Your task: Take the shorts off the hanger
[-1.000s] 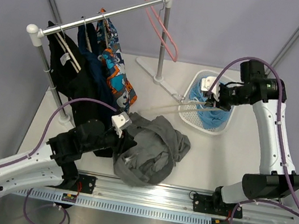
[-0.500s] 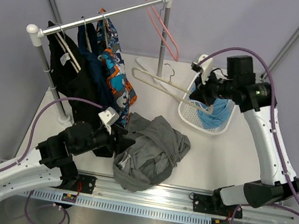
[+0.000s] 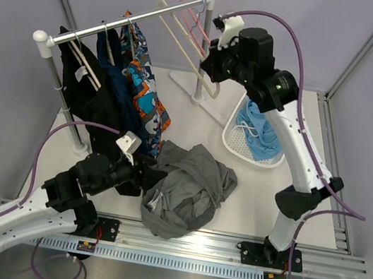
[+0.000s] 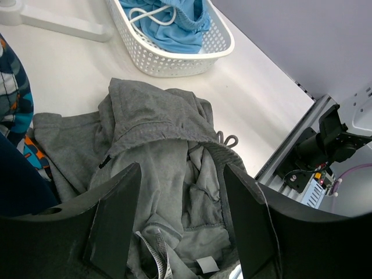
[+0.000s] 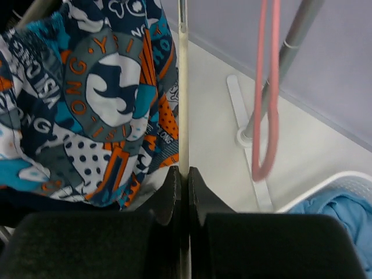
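Observation:
The grey shorts (image 3: 189, 190) lie crumpled on the table near the front; they also show in the left wrist view (image 4: 168, 174). My left gripper (image 3: 148, 175) is open, its jaws wide apart well above their left part (image 4: 180, 221), holding nothing. The light blue shorts (image 3: 259, 134) with a white drawstring lie in the white basket (image 3: 232, 144), also seen in the left wrist view (image 4: 168, 23). My right gripper (image 3: 212, 65) is shut on a bare cream hanger (image 3: 189, 40) held up by the rail; in the right wrist view the jaws (image 5: 186, 174) pinch its bar (image 5: 183, 87).
A clothes rail (image 3: 120, 21) on two posts crosses the back left. Black clothes (image 3: 98, 110) and an orange-and-blue patterned garment (image 3: 145, 89) hang from it. An empty pink hanger (image 3: 196, 19) hangs near the right post, whose flat base (image 3: 194, 91) rests on the table.
My right arm has swung left and up, carrying the cream hanger from the basket to the rail beside the pink hanger. My left arm has drawn back slightly from the grey shorts.

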### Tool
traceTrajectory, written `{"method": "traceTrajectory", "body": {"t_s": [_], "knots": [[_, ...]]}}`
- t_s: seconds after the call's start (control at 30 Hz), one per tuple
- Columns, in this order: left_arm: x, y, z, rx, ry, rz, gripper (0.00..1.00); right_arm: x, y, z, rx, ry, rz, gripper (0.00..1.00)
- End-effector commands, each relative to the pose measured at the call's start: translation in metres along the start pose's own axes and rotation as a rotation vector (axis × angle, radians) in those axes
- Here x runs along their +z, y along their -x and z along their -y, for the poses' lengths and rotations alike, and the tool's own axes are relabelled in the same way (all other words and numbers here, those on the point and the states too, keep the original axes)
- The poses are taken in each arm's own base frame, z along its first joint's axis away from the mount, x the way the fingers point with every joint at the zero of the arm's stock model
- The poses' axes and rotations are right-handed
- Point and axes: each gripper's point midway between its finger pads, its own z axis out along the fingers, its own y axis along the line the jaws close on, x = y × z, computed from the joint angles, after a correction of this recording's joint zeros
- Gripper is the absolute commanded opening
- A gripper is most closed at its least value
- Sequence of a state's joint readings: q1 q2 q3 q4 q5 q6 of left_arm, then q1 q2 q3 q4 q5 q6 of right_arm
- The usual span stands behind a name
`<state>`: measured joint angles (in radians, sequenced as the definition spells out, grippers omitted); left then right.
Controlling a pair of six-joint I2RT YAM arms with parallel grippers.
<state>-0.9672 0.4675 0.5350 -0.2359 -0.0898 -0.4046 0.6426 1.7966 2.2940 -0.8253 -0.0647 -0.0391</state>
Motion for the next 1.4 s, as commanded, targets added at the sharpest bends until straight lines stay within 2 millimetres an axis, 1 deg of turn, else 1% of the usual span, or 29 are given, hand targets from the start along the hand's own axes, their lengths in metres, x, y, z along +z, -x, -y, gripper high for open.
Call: {"method": "traceTrajectory", "body": {"t_s": [0.0, 0.03, 0.1, 0.17, 0.2, 0.23, 0.3, 0.33, 0.43, 0.6, 0.67, 0.7, 0.8, 0.83, 0.9, 1.0, 1.03, 1.07, 1.13, 1.17, 1.2, 1.23, 1.27, 1.3, 1.33, 1.37], "knots": [[0.005, 0.007, 0.0, -0.04, 0.012, 0.045, 0.63, 0.014, 0.048, -0.011, 0.049, -0.016, 0.152, 0.0], [0.005, 0.006, -0.001, -0.045, 0.016, 0.044, 0.64, 0.028, 0.046, -0.008, 0.045, -0.036, 0.155, 0.0], [0.005, 0.006, 0.0, -0.057, 0.011, 0.045, 0.64, 0.035, 0.053, -0.01, 0.031, -0.044, 0.184, 0.0], [0.005, 0.004, -0.001, -0.067, 0.013, 0.049, 0.64, 0.046, 0.059, -0.013, 0.03, -0.04, 0.222, 0.0], [0.004, 0.004, -0.001, -0.067, 0.01, 0.051, 0.64, 0.049, 0.063, -0.013, 0.0, -0.045, 0.24, 0.0], [0.005, 0.003, -0.001, -0.069, 0.012, 0.049, 0.64, 0.06, 0.061, -0.016, -0.009, -0.043, 0.243, 0.0], [0.005, 0.002, -0.002, -0.072, 0.012, 0.049, 0.65, 0.067, 0.062, -0.019, -0.017, -0.042, 0.252, 0.0], [0.005, 0.003, -0.001, -0.073, 0.011, 0.052, 0.65, 0.078, 0.056, -0.019, -0.021, -0.043, 0.238, 0.0], [0.004, 0.004, 0.0, -0.08, 0.008, 0.056, 0.65, 0.09, 0.05, -0.02, -0.037, -0.049, 0.238, 0.0], [0.006, 0.002, 0.0, -0.09, 0.002, 0.052, 0.65, 0.102, 0.047, -0.016, -0.073, -0.067, 0.244, 0.0], [0.006, 0.002, 0.001, -0.091, -0.001, 0.052, 0.66, 0.106, 0.042, -0.014, -0.087, -0.071, 0.235, 0.02], [0.005, 0.002, 0.001, -0.092, -0.001, 0.052, 0.66, 0.11, 0.035, -0.015, -0.09, -0.068, 0.217, 0.03], [0.005, 0.002, 0.001, -0.092, -0.002, 0.054, 0.66, 0.108, 0.034, -0.016, -0.103, -0.058, 0.222, 0.11], [0.005, 0.002, 0.001, -0.092, -0.004, 0.054, 0.66, 0.107, 0.034, -0.017, -0.105, -0.057, 0.224, 0.16], [0.005, 0.001, 0.001, -0.091, -0.005, 0.053, 0.66, 0.106, 0.035, -0.018, -0.115, -0.051, 0.225, 0.18], [0.005, 0.001, 0.002, -0.088, -0.008, 0.052, 0.66, 0.102, 0.038, -0.019, -0.121, -0.042, 0.23, 0.24], [0.005, 0.002, 0.002, -0.086, -0.009, 0.055, 0.66, 0.099, 0.04, -0.019, -0.123, -0.042, 0.233, 0.28], [0.005, 0.002, 0.002, -0.085, -0.008, 0.053, 0.66, 0.097, 0.041, -0.019, -0.128, -0.038, 0.233, 0.39], [0.004, 0.002, 0.001, -0.08, -0.004, 0.048, 0.66, 0.076, 0.053, -0.02, -0.15, -0.034, 0.256, 0.54], [0.003, 0.004, 0.001, -0.077, -0.001, 0.052, 0.67, 0.073, 0.047, -0.018, -0.157, -0.042, 0.239, 0.61], [0.001, 0.003, 0.0, -0.073, 0.003, 0.047, 0.67, 0.047, 0.064, -0.018, -0.169, -0.044, 0.284, 0.77], [0.0, 0.005, 0.0, -0.069, 0.004, 0.052, 0.67, 0.035, 0.067, -0.019, -0.209, -0.039, 0.292, 0.85], [-0.001, 0.006, -0.001, -0.065, 0.007, 0.057, 0.68, 0.036, 0.05, -0.02, -0.232, -0.021, 0.252, 0.91], [-0.002, 0.005, -0.002, -0.06, 0.011, 0.057, 0.68, 0.006, 0.061, -0.022, -0.257, -0.015, 0.286, 0.99], [-0.005, 0.005, -0.003, -0.049, 0.014, 0.055, 0.68, -0.001, 0.054, -0.027, -0.299, 0.027, 0.265, 0.99], [-0.005, 0.004, -0.005, -0.046, 0.024, 0.054, 0.68, -0.002, 0.033, -0.034, -0.374, 0.088, 0.212, 0.99]]}}
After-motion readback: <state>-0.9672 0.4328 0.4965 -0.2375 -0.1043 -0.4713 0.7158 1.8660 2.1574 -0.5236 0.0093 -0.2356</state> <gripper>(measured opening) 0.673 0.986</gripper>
